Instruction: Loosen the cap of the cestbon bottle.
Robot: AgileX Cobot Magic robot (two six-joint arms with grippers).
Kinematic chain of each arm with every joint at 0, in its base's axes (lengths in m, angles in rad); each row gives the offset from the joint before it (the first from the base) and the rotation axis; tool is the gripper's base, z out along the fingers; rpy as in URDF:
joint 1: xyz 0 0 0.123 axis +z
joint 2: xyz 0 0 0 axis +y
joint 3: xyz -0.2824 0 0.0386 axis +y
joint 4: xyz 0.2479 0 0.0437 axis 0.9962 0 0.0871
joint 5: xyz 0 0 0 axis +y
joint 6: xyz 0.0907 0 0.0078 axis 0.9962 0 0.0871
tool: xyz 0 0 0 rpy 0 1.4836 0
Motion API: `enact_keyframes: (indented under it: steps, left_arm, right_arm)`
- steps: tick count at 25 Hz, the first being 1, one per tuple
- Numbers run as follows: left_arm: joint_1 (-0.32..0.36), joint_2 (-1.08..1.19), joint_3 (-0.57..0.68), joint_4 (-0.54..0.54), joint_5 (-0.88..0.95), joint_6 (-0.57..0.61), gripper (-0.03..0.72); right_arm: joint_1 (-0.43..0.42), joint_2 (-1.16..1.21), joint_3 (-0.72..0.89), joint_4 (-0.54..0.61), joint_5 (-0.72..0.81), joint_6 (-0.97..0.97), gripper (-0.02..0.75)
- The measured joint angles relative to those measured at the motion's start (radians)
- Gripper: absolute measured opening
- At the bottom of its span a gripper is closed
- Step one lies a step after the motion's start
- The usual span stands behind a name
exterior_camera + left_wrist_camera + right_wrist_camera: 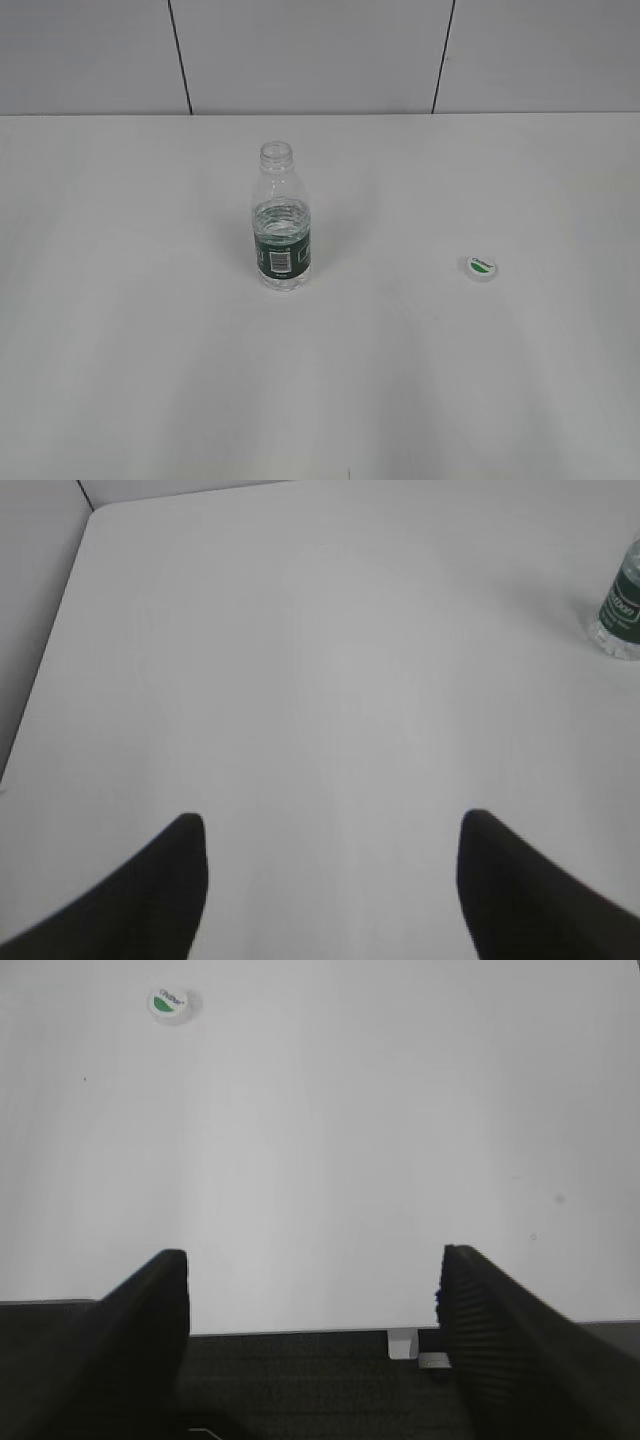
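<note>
The cestbon bottle (281, 222) stands upright near the middle of the white table, its threaded neck bare. Only its lower part shows in the left wrist view, where the bottle (622, 605) sits at the right edge. The cap (481, 268) lies flat on the table to the bottle's right, green half up; the right wrist view has the cap (170, 1004) far off at upper left. My left gripper (333, 832) is open over bare table, nothing between its fingers. My right gripper (312, 1265) is open at the table's near edge, empty. Neither gripper shows in the exterior view.
The white table (150, 350) ends at a grey panelled wall (300, 50) behind. In the right wrist view the table's front edge (300, 1332) runs above a dark floor.
</note>
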Motion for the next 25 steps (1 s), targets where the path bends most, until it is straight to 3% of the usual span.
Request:
enact_keyframes:
  steps: [12,25]
  left_arm:
    - [0.0,-0.097,0.0,0.0,0.0,0.002,0.47]
    - [0.0,-0.098,0.0,0.0,0.0,0.002,0.458]
  right_arm:
    - [0.0,-0.283,0.005,-0.001,0.006,0.002,0.59]
    - [0.007,-0.295,0.01,-0.004,0.012,0.002,0.59]
